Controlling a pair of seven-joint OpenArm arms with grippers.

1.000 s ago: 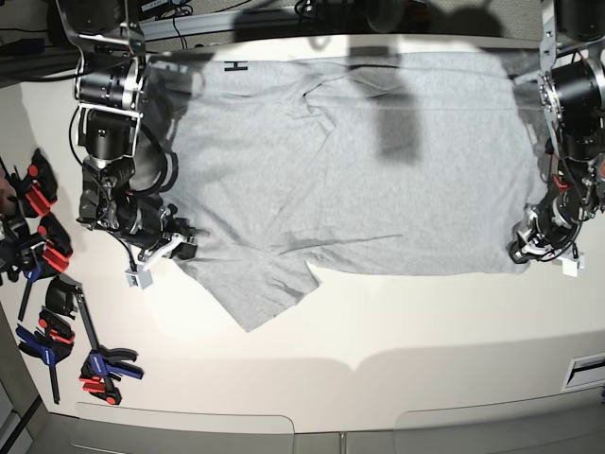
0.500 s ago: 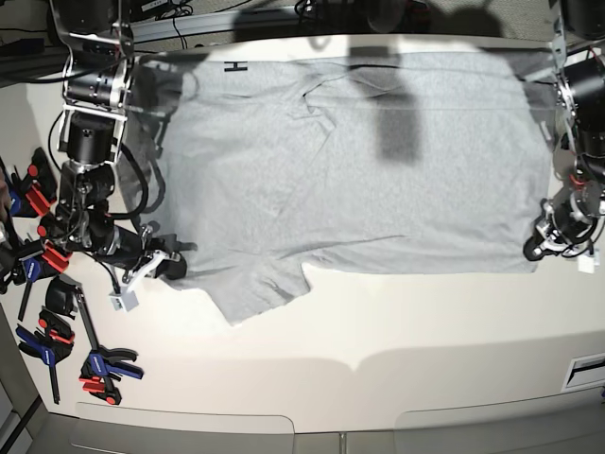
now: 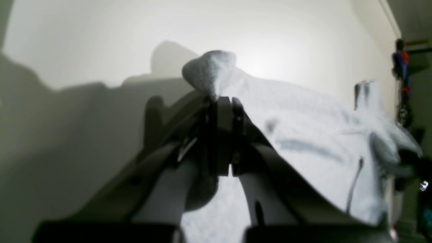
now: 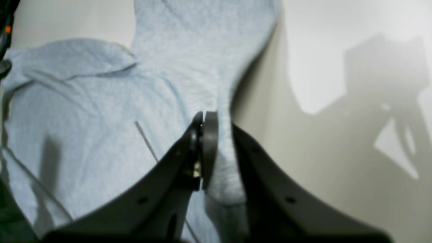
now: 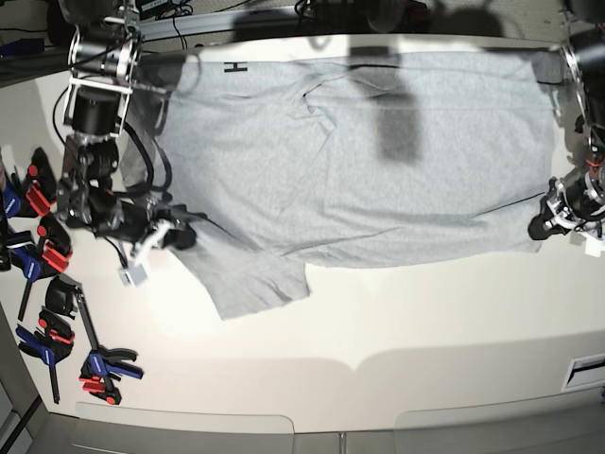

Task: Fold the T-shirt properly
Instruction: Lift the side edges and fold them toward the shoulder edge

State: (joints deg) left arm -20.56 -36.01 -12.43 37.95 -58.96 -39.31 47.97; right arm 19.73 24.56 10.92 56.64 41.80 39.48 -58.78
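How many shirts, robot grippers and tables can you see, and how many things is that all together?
T-shirt: 1
Grippers: 2, the left gripper and the right gripper, each pinching the shirt
Table: 1
Total: 4
The clamps at the table's edge weren't asked about, so they are left out.

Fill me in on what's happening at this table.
A two-armed robot is folding a grey T-shirt on a white table. The right gripper is shut on the cloth near the sleeve, and the left gripper is shut on the shirt's opposite edge. The shirt's far side is already folded in. Spare clamps lie to one side.
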